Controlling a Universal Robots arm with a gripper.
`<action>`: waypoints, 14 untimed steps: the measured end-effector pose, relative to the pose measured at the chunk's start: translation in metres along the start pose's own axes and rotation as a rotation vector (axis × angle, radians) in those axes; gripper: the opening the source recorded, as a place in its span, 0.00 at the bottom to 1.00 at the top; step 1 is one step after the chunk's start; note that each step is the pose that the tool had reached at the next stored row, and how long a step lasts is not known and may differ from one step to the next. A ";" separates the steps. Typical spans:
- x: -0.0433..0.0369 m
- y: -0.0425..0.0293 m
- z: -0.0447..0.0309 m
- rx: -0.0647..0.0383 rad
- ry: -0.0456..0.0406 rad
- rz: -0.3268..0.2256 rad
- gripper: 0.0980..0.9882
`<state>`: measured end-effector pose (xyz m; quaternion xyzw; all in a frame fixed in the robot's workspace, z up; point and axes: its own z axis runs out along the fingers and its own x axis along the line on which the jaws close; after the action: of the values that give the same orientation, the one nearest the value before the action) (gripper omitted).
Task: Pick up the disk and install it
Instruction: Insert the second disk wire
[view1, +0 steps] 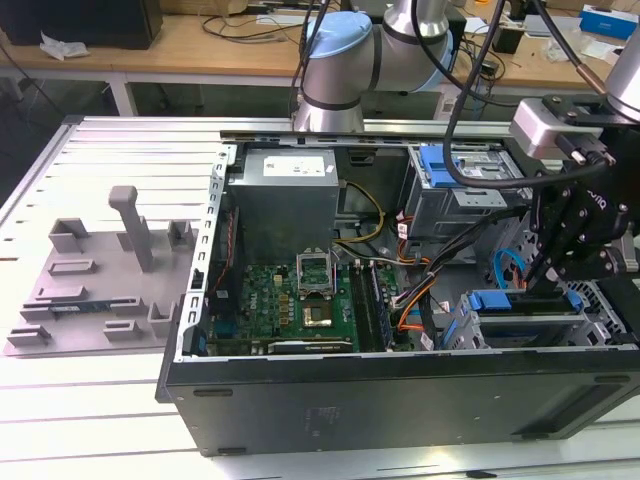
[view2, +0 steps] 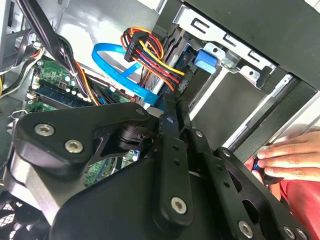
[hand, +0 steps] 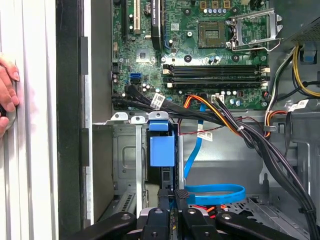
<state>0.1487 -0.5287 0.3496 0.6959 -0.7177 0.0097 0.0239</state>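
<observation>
White slatted counter (view1: 90, 400) carries your whole scene. At the exterior view's left lies a grey plastic fixture tray (view1: 100, 285); beside it the open black computer case (view1: 400, 400) shows its green motherboard (view1: 290, 300). Toward the right, your black gripper (view1: 550, 283) is clenched on the blue-framed silver disk (view1: 525, 303), holding it edge-on in the drive bay; in the first wrist view its blue plastic latch (hand: 162, 149) sits between grey bay rails. A person's hand (hand: 7, 95) rests on the counter.

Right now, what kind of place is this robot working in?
Probably an electronics or robotics lab set up for computer assembly. An open desktop computer case lies on a slatted metal table, a robot arm reaches over it, and a wooden workbench behind holds loose cables.
</observation>
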 end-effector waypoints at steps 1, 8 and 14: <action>-0.0001 0.0000 0.0004 0.000 -0.0002 0.000 0.07; -0.0009 -0.0002 0.0029 0.000 0.0000 0.000 0.07; -0.0012 -0.0008 0.0050 0.000 -0.0001 -0.001 0.07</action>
<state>0.1494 -0.5278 0.3446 0.6964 -0.7172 0.0097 0.0239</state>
